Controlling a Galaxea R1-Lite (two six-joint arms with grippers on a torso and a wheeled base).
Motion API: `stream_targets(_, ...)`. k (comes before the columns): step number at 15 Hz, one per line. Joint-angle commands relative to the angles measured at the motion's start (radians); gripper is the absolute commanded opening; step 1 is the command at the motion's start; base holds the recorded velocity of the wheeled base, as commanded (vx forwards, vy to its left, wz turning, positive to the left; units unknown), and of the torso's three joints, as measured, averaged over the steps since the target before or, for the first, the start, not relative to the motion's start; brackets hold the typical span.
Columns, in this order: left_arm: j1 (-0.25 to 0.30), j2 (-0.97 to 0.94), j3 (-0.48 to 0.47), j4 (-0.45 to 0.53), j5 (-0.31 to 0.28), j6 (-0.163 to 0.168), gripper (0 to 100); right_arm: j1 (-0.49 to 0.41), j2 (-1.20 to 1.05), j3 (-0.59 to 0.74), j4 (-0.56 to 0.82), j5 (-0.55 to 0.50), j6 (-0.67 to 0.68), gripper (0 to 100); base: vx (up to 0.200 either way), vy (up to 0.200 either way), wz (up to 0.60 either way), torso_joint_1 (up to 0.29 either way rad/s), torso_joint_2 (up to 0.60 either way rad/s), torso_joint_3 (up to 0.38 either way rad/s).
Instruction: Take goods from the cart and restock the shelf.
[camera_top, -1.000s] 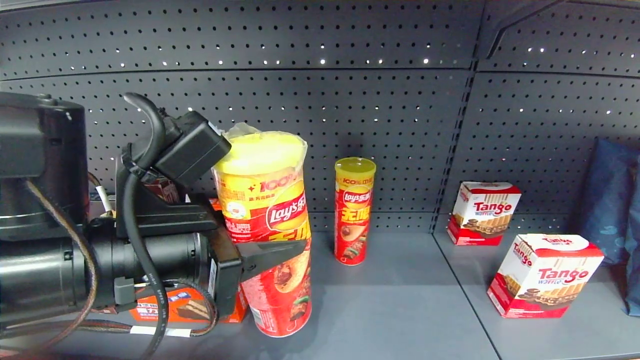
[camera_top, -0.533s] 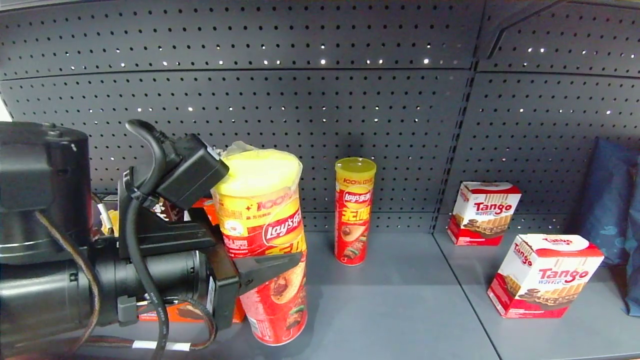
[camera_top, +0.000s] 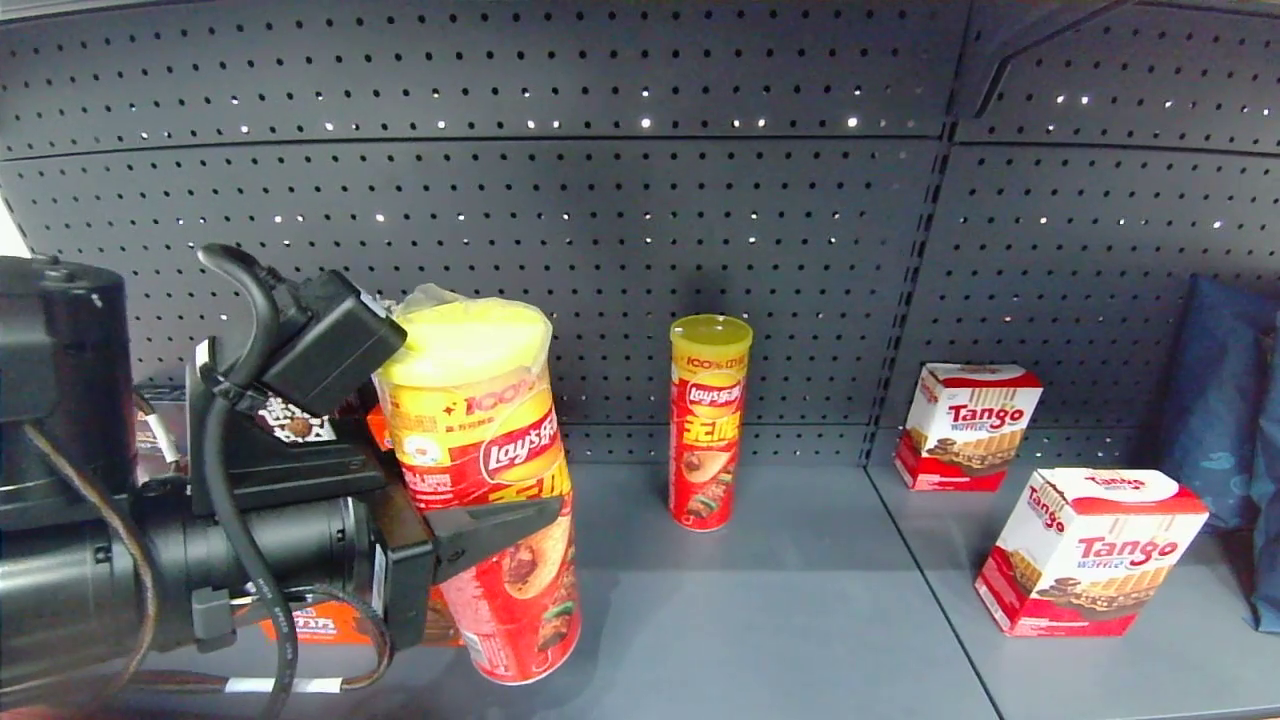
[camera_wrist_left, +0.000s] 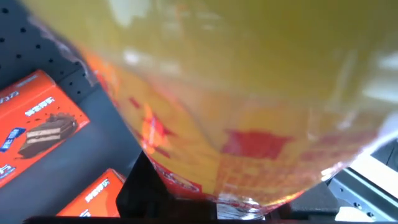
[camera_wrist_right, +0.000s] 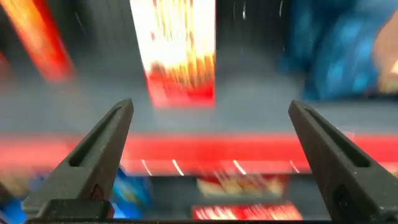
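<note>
Chip cans (camera_top: 478, 480), 2; wafer boxes (camera_top: 965, 425), 2; shelf (camera_top: 780, 600), 1

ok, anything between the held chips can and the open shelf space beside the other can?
Nothing visible. The left gripper is shut on the chips can, and the shelf board from it to the standing can is bare. The orange boxes lie to its left, off that path.

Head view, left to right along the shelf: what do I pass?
The left gripper clamped on the held chip can → standing chip can → rear wafer box → front wafer box → blue bag.
</note>
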Motion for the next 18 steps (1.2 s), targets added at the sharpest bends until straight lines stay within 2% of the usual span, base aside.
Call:
stream_targets(1,0.002,-0.025,0.0,0.001,0.001,-0.002,0,0.052,0.298,-0.421,0.057,0.058,0.179,100,0.0,0.0,0.0,0.0,0.0,0.0)
stream_targets(3,0.004,-0.026,0.003,0.001,-0.001,-0.002,0,0.072,0.358,-0.47,0.057,0.217,0.076,100,0.0,0.0,0.0,0.0,0.0,0.0)
stream_targets(6,0.005,-0.025,0.003,-0.003,-0.001,-0.002,0,0.075,0.588,-0.6,0.048,0.342,0.024,100,0.0,0.0,0.0,0.0,0.0,0.0)
stream_targets(8,0.005,-0.028,0.012,-0.004,-0.001,-0.002,0,0.115,0.699,-0.645,0.028,0.357,-0.048,100,0.0,0.0,0.0,0.0,0.0,0.0)
stream_targets(9,0.004,-0.032,0.015,-0.003,-0.001,-0.002,0,0.16,0.745,-0.648,0.016,0.352,-0.091,100,0.0,0.0,0.0,0.0,0.0,0.0)
stream_targets(10,0.002,-0.042,0.018,0.001,-0.004,-0.002,0,0.244,0.811,-0.64,0.005,0.345,-0.149,100,0.0,0.0,0.0,0.0,0.0,0.0)
stream_targets(13,0.005,-0.043,0.017,-0.001,-0.005,-0.002,0,0.362,0.961,-0.656,-0.021,0.345,-0.203,100,0.0,0.0,0.0,0.0,0.0,0.0)
stream_targets(14,0.005,-0.043,0.02,-0.001,-0.005,-0.002,0,0.382,1.006,-0.657,-0.067,0.343,-0.206,100,0.0,0.0,0.0,0.0,0.0,0.0)
stream_targets(16,0.005,-0.054,0.031,0.001,-0.007,-0.003,0,0.462,1.144,-0.666,-0.219,0.25,-0.2,100,0.0,0.0,0.0,0.0,0.0,0.0)
stream_targets(18,0.005,-0.057,0.035,0.001,-0.007,-0.003,0,0.48,1.222,-0.68,-0.273,0.239,-0.2,100,0.0,0.0,0.0,0.0,0.0,0.0)
